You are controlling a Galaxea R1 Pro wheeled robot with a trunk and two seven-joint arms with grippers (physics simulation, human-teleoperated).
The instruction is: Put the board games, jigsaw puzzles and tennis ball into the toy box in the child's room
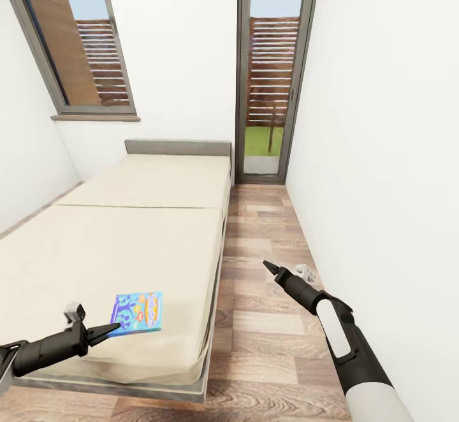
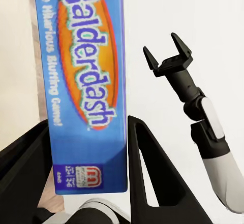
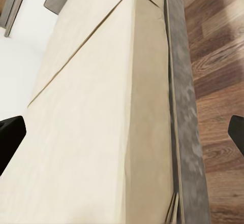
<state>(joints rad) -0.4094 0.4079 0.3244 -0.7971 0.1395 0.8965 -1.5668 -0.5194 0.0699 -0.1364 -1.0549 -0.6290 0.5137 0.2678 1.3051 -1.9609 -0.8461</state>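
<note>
A blue board game box (image 1: 137, 312) printed "Balderdash" is held in my left gripper above the near part of the beige bed (image 1: 127, 237). My left gripper (image 1: 115, 327) meets its lower left corner. In the left wrist view the box (image 2: 84, 82) fills the gap of the left gripper (image 2: 87, 122), with a black finger (image 2: 147, 173) pressed against each long edge. My right gripper (image 1: 271, 268) hangs open over the wooden floor to the right of the bed, nothing between its fingers. It also appears open in the left wrist view as the right gripper (image 2: 166, 56).
The bed's grey frame (image 3: 185, 132) runs along a strip of wooden floor (image 1: 268, 231) beside the white right wall. A glass door (image 1: 271, 71) stands at the far end and a window (image 1: 76, 39) at the back left. A small white-grey camera is mounted on my right wrist.
</note>
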